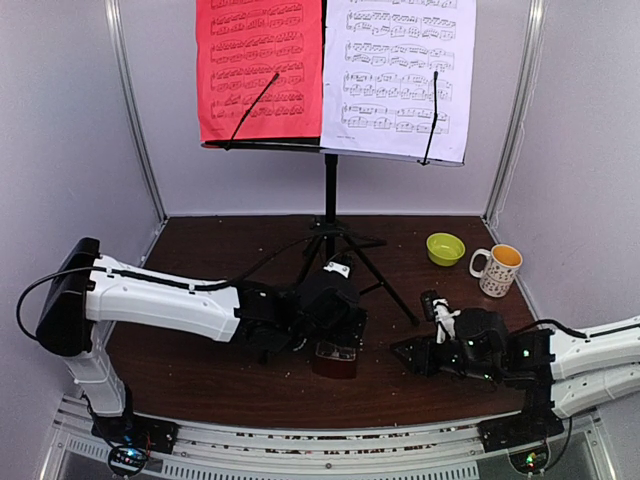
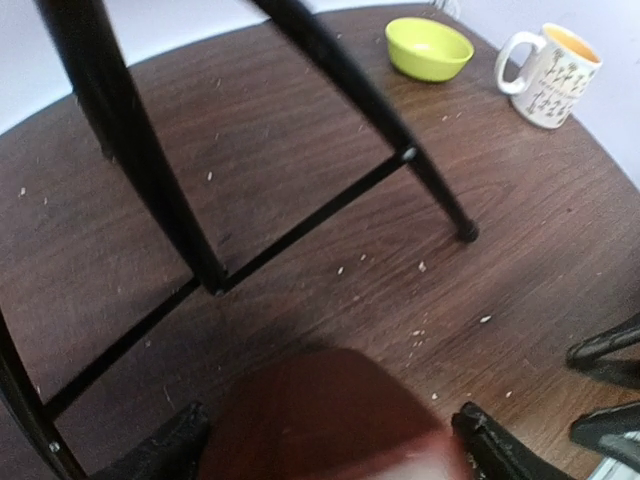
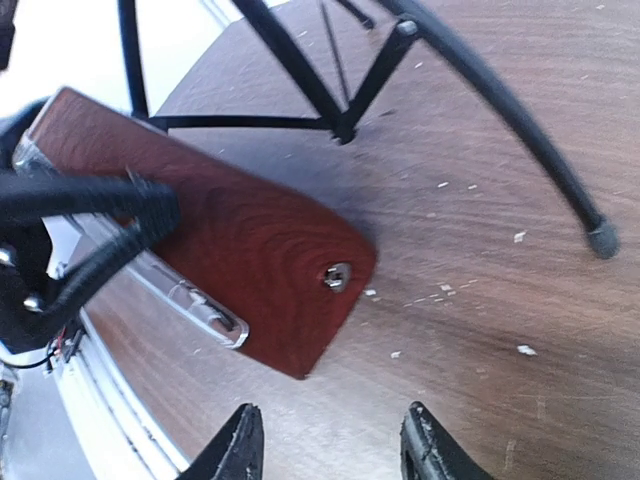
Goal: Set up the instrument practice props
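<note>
We see the left end effector (image 2: pixel 325 442) closing on the metronome (image 3: pixel 250 250), low centre in the top view, at the bench (image 1: pixel 200 385). The right end effector (image 3: pixel 330 445), fingers apart, holds nothing just right of it.

— What is the worktop like?
— A dark brown wood-grain tabletop (image 1: pixel 200 240), flecked with pale crumbs (image 2: pixel 421 266).
— And around it?
— Plain pale grey walls (image 1: pixel 60 120) behind and at both sides. Silver metal posts (image 1: pixel 134 110) rise at the far corners. The light is soft and even.
</note>
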